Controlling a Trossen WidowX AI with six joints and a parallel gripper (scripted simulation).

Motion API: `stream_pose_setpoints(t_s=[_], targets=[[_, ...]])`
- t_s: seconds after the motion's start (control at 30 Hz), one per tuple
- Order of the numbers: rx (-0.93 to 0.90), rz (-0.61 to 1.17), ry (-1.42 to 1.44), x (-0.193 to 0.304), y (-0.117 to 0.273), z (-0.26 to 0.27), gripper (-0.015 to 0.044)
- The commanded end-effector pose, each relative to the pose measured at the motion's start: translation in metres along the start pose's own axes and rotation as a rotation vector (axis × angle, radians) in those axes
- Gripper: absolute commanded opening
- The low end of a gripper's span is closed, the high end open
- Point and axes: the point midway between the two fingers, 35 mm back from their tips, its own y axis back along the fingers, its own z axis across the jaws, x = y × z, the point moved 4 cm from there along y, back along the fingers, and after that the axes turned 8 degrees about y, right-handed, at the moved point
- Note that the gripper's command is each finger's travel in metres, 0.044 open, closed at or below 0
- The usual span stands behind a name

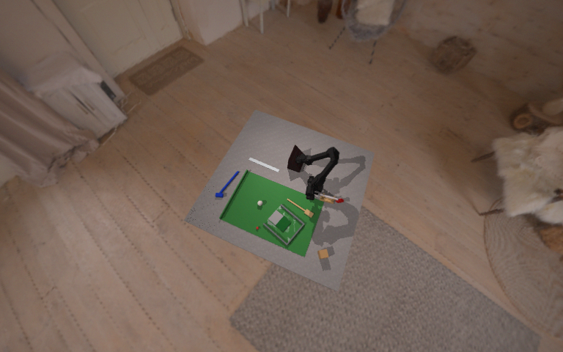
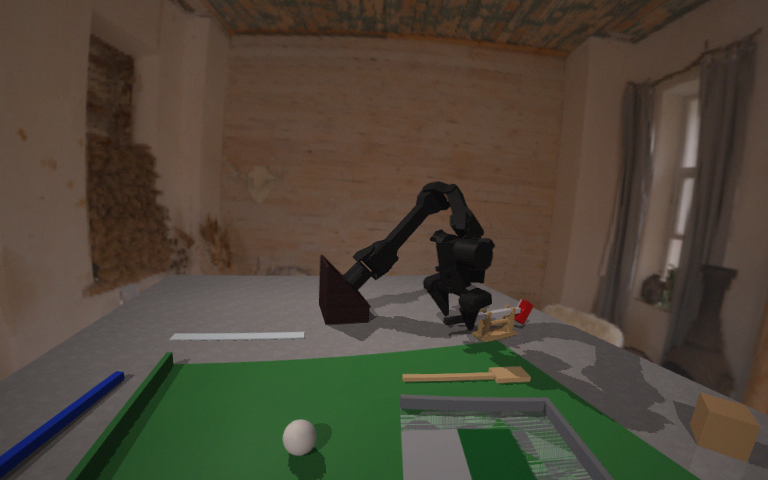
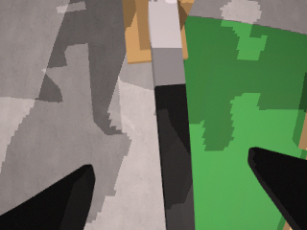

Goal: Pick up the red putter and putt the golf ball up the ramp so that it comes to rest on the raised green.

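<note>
The red putter [image 1: 339, 200] [image 2: 523, 311] [image 3: 174, 125] rests on a small wooden stand [image 2: 493, 335] [image 3: 134, 53], its red head at the far end. My gripper [image 2: 459, 321] [image 3: 173, 164] is open and empty; in the wrist view its fingers stand on either side of the black handle. The white golf ball [image 1: 259, 203] [image 2: 299, 437] lies on the green mat [image 1: 248, 186] [image 2: 237, 390]. The light grey ramp [image 1: 276, 217] [image 2: 434, 452] leads to the darker raised green [image 1: 283, 224] [image 2: 495, 452].
Grey rails [image 1: 295, 215] [image 2: 472, 403] edge the raised green's area. A wooden mallet [image 1: 308, 213] [image 2: 509, 374] lies between them and the stand. A blue putter [image 1: 219, 194] [image 2: 62, 418], a white strip [image 1: 264, 164] [image 2: 237, 336] and a wooden block [image 1: 322, 254] [image 2: 723, 426] lie off the mat.
</note>
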Motion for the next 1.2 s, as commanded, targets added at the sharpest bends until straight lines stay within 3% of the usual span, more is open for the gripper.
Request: stream_pose_setpoints(t_s=[0.0,0.57,1.1,1.17], targets=[[0.0,-0.002,-0.002,0.001,-0.004,0.001,0.044],[0.0,-0.003,-0.002,0.006,-0.025,0.001,0.044],[0.002,-0.006,0.002,0.005,-0.022,0.001,0.002],[0.002,-0.006,0.002,0.005,-0.022,0.001,0.0007]])
